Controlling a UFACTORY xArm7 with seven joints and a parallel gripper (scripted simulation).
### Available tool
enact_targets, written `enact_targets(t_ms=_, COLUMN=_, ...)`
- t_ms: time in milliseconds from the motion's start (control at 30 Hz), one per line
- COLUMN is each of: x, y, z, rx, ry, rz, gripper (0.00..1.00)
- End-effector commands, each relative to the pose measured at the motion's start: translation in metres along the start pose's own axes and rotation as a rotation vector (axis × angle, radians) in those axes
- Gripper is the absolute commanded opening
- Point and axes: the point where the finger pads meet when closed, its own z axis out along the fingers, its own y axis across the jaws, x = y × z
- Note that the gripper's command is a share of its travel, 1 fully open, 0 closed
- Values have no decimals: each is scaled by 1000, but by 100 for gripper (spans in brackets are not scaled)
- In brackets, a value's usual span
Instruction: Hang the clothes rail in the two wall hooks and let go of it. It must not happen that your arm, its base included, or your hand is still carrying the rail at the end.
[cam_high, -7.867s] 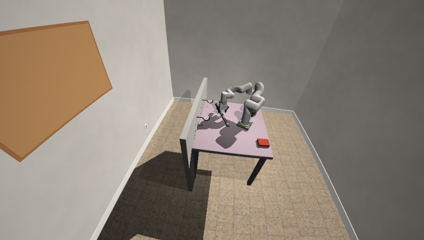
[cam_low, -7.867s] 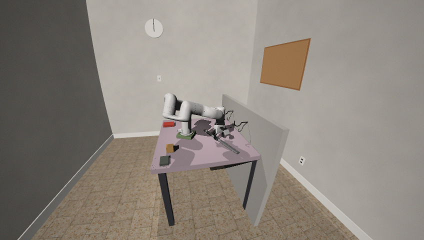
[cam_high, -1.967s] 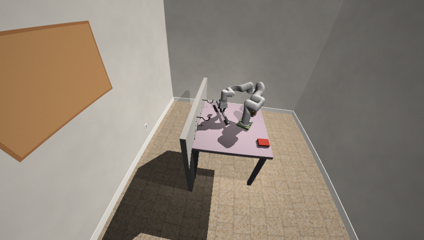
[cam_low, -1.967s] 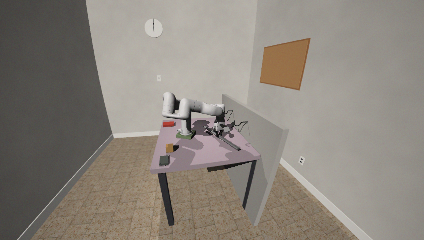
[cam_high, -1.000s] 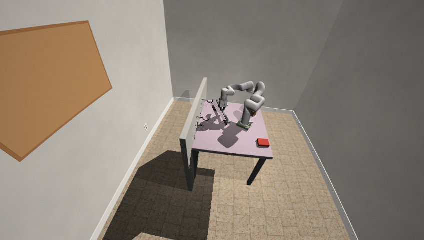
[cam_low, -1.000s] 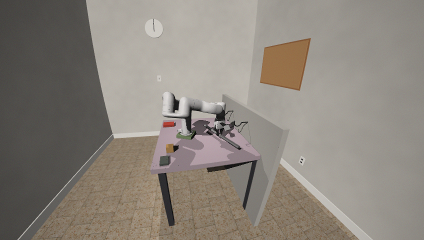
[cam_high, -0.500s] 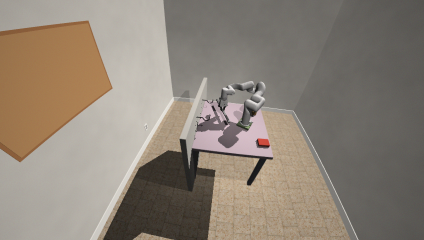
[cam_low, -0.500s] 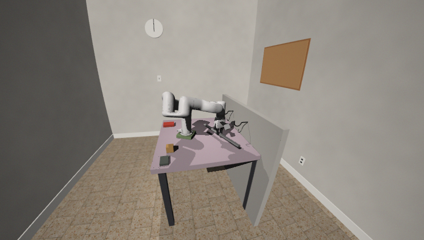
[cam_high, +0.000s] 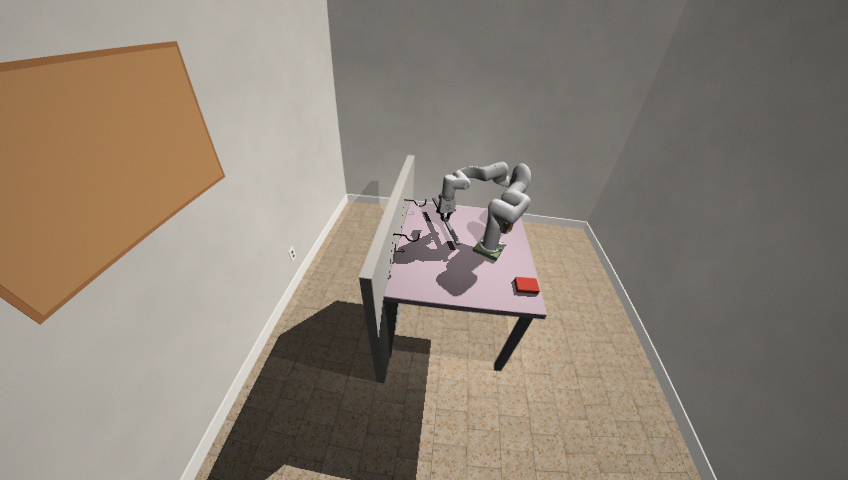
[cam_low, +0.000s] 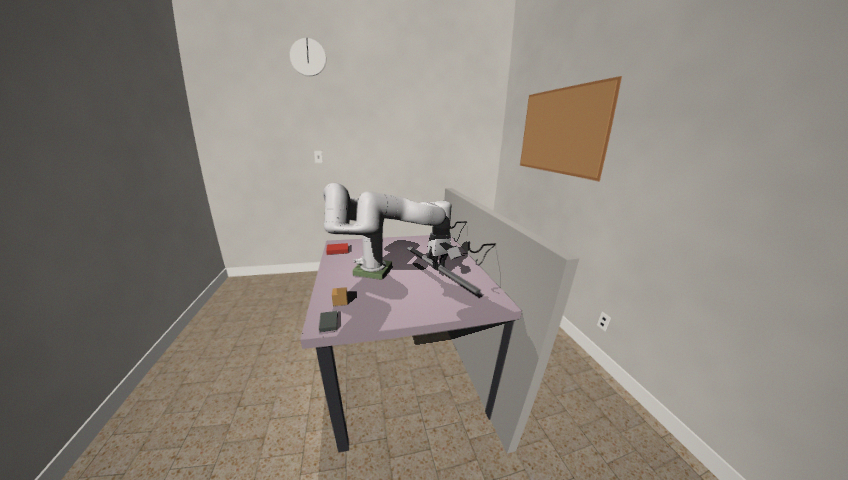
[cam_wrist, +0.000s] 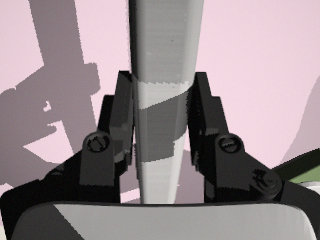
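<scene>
Clothes rail (cam_low: 447, 272) looks like a long stiff grey bar, probably light but prone to swing; held low over the pink table (cam_low: 380, 315), slanting off the 2 wall hooks (cam_low: 483, 246). Pincer (cam_wrist: 162, 135) is clamped on it, seemingly near its middle, with about as much rail on either side.

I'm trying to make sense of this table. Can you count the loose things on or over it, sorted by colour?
Red: 1, a flat block.
Orange-brown: 1, a small cube.
Dark green-grey: 1, a flat block.
Grey: 1, the long rail, gripped in the robot's hand, not yet on the two wall hooks.
Total: 4.
</scene>
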Motion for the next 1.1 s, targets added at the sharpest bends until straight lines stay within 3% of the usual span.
enact_targets(t_ms=0, x=1, y=-1, z=-4, rx=2, ry=3, rz=0, gripper=0)
enact_targets(t_ms=1067, x=1, y=-1, z=-52, rx=2, ry=3, rz=0, gripper=0)
